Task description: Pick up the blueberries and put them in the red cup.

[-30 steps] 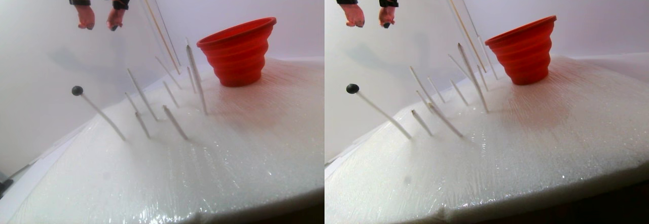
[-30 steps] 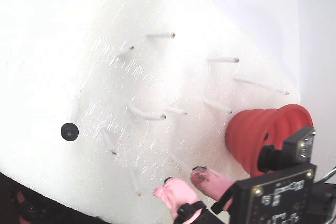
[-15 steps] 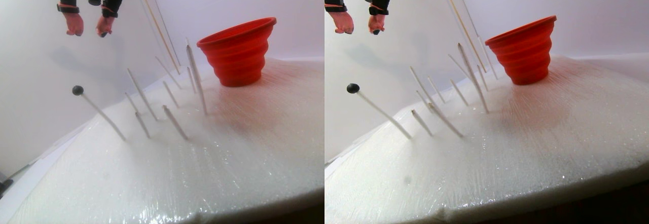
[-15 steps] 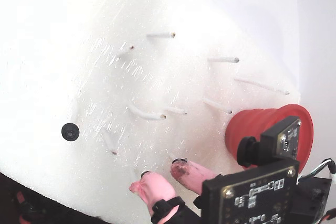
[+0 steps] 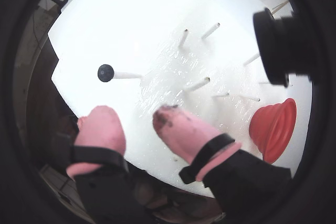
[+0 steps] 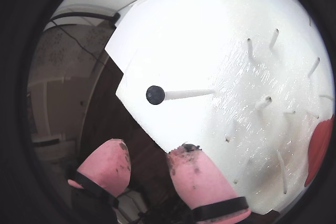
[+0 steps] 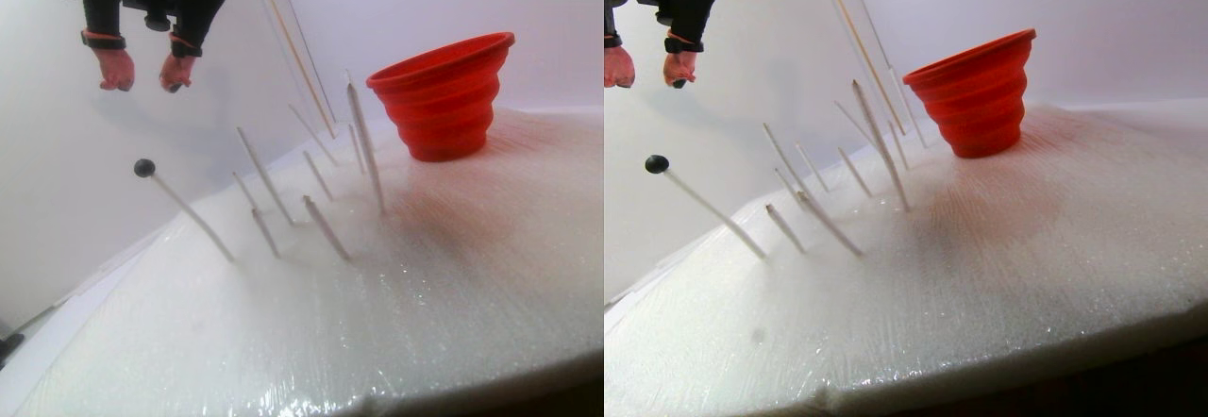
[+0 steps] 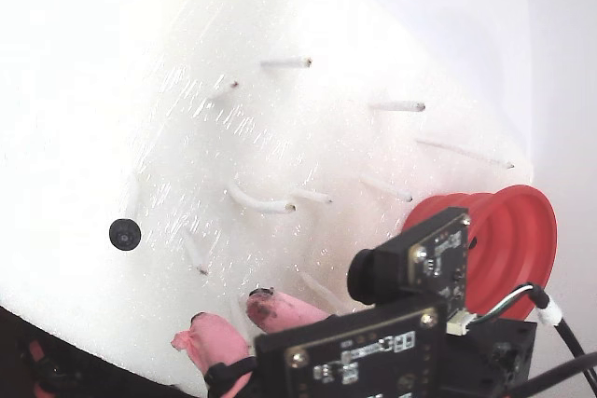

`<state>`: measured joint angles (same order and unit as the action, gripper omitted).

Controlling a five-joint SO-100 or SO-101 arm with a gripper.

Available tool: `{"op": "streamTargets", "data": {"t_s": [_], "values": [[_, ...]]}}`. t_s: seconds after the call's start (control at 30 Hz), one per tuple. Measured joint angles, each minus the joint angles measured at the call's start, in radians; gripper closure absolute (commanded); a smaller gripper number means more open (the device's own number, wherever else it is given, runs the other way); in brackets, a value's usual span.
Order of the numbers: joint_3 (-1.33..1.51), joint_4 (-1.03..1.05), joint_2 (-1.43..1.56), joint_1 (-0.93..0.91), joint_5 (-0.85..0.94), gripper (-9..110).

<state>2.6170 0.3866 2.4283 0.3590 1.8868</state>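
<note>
Standing upright on the white foam tabletop [image 7: 453,275], the red cup [image 7: 442,96] looks soft and rubbery; its inside is hidden. The gripper [image 7: 146,75] hangs spread and empty, high above. One blueberry [image 7: 143,167] tops a thin peg [image 7: 193,217]: light, probably squashy, best pinched across its sides.

A makeshift test bench in what looks like a home room: below the robot's pink-tipped gripper [image 7: 146,70] lies a white foam slab [image 7: 377,313] stuck with thin white pegs [image 7: 262,176] against a bare white wall [image 7: 75,153]. Off the slab's edge beside the gripper, patterned wallpaper [image 6: 68,51] and a loose cable [image 6: 84,17] show.
</note>
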Motion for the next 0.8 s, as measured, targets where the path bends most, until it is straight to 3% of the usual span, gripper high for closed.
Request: {"op": "streamTargets", "data": {"t_s": [0.8], "values": [[0.032,-0.232,-0.219,0.02,0.029,88]]}}
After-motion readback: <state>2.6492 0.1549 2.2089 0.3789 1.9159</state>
